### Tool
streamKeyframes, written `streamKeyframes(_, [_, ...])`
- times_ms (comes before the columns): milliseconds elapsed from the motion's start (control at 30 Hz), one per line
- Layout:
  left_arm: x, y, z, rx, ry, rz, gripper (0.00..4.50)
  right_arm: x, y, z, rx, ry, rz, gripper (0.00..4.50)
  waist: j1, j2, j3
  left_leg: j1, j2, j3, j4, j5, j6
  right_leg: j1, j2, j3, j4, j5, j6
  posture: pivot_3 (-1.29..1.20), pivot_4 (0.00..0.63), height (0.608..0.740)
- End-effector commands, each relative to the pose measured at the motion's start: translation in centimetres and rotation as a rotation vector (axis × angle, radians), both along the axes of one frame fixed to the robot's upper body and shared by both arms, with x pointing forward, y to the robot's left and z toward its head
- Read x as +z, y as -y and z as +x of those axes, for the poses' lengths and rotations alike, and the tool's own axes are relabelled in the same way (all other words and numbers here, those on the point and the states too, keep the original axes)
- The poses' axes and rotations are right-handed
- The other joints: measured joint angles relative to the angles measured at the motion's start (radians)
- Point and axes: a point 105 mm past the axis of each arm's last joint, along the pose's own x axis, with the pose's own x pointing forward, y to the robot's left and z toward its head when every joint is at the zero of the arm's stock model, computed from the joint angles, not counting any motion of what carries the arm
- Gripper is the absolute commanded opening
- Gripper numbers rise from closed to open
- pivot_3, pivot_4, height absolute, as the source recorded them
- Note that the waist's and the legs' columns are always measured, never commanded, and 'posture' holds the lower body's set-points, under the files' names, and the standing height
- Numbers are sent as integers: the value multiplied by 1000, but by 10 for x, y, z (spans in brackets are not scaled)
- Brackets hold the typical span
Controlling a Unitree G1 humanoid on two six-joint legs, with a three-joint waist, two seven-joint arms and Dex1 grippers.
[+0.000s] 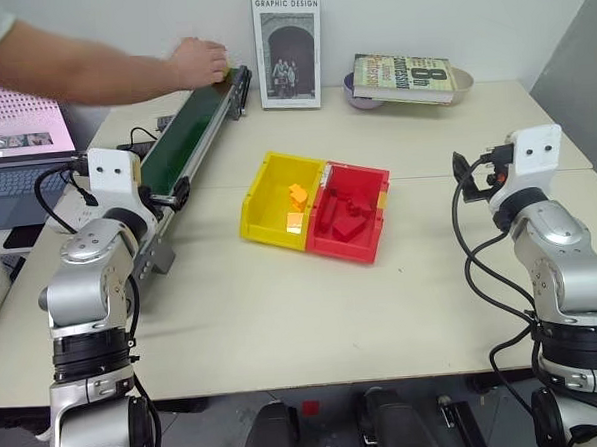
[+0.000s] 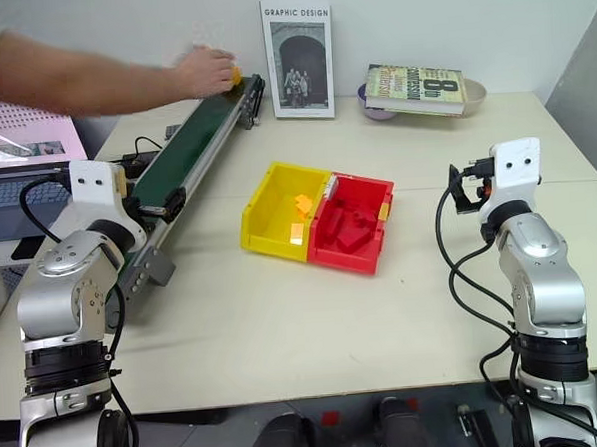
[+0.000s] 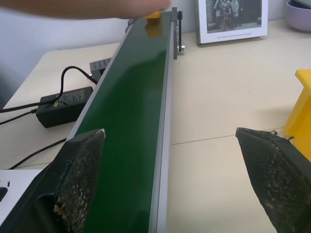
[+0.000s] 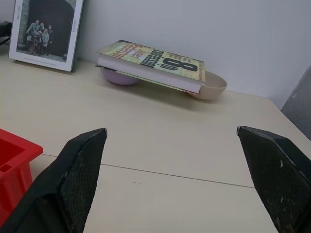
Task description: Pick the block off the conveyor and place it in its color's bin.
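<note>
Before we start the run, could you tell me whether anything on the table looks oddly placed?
Yes: a book lies flat across two bowls at the far edge, bridging them like a lid. Nothing looks spilled or damaged.

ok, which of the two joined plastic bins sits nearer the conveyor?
The yellow open-top plastic bin; it is on the side facing the dark green belt conveyor. Its red plastic twin sits on the far side.

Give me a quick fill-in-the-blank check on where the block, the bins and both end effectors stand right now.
1. A person's hand holds the block at the ____ end of the conveyor.
2. The yellow bin is joined to a ____ bin.
3. The left end effector is ____, over the belt.
4. The right end effector holds ____.

Missing words: far; red; open; nothing
</note>
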Motion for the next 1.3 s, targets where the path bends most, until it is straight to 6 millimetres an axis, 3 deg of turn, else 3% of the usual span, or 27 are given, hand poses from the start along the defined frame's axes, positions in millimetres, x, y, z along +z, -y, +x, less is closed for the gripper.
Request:
streamKeyframes(33, [19,-1,-6,-7,65,16,4490,17,-1,-1,8,60,-11,4500,0,0,0,0,0,0,0,0,0,0,0,0,0,0,0,0,150,740])
streamKeyframes(367, [26,-27,-17,100,133,-24,4490,18,-5,1,25,63,-13,4500,-2,0,0,0,0,0,0,0,0,0,0,0,0,0,0,0,150,740])
streamKeyframes(533, [29,-28,-20,94,163,-42,4490,20,-10,3,53,67,-10,4500,-2,0,0,0,0,0,0,0,0,0,0,0,0,0,0,0,150,740])
streamKeyframes(633, [32,-38,-24,94,175,-50,4490,28,-28,4,173,71,-23,4500,-3,0,0,0,0,0,0,0,0,0,0,0,0,0,0,0,150,740])
streamKeyframes(733, [32,-41,-19,53,150,-46,4490,49,-91,-14,621,63,-11,4500,-4,1,1,0,1,-1,0,0,0,0,0,-1,0,0,0,0,150,740])
streamKeyframes(900, [34,-44,-13,6,128,-70,4490,54,-135,-44,1000,-14,-33,4500,-13,1,1,0,1,-2,0,0,0,0,1,-2,0,0,0,0,150,740])
streamKeyframes(1067, [29,-45,-12,-57,74,-49,4490,49,-157,-68,1200,-75,-51,4500,-12,1,1,0,1,-1,0,0,0,0,0,-2,0,0,0,0,150,740])
streamKeyframes(1300, [30,-53,-9,-51,69,-12,4490,46,-163,-72,1228,-79,-70,4500,-11,1,1,0,0,-1,0,0,0,0,-1,-3,0,0,0,0,150,740])
